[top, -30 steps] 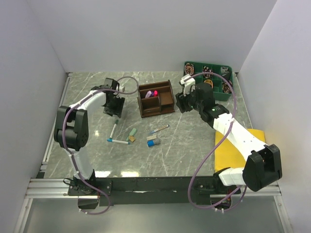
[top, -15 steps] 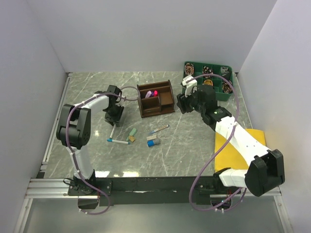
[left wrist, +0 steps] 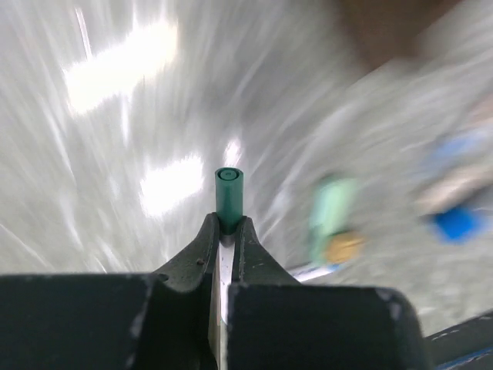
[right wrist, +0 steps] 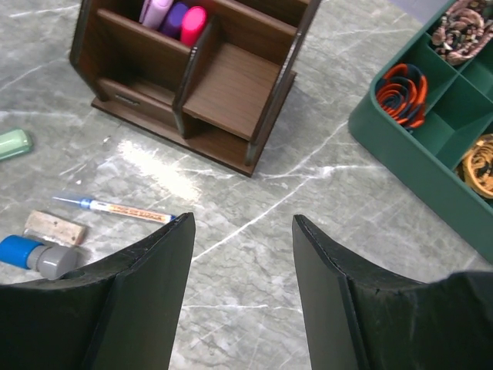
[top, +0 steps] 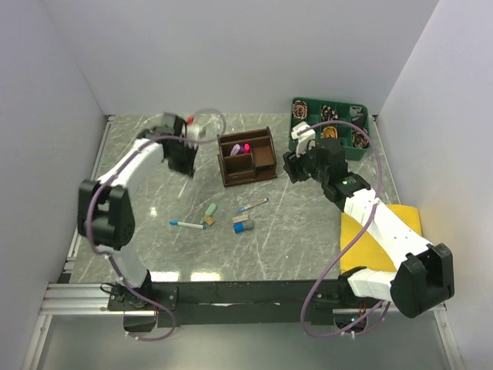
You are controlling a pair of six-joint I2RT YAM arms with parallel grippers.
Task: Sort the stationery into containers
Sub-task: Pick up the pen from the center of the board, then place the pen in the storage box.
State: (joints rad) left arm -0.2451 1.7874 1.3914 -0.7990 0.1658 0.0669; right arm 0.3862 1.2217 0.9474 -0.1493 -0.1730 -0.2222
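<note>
My left gripper [top: 187, 158] is shut on a thin white pen with a green end [left wrist: 229, 193], held off the table just left of the dark brown organiser [top: 231, 176]. The left wrist view is blurred by motion. Pink [right wrist: 192, 23] and purple [right wrist: 173, 15] highlighters stand in the organiser [right wrist: 231, 81]. My right gripper [right wrist: 243, 223] hangs open and empty over bare table right of it. On the table lie a teal-tipped pen [top: 186, 224], a green piece [top: 209, 209], a tan piece [top: 208, 221], a thin pen [right wrist: 115, 208] and a blue-grey piece [right wrist: 35, 254].
A green tray of coiled cables [top: 348, 153] stands at the back right, close behind the right arm. A yellow pad [top: 381, 231] lies under the right arm's forearm. White walls close in the table on three sides.
The left gripper has shut on the green-ended pen and lifted it off the table, swinging back and up beside the organiser. The right gripper has barely shifted and stays open.
</note>
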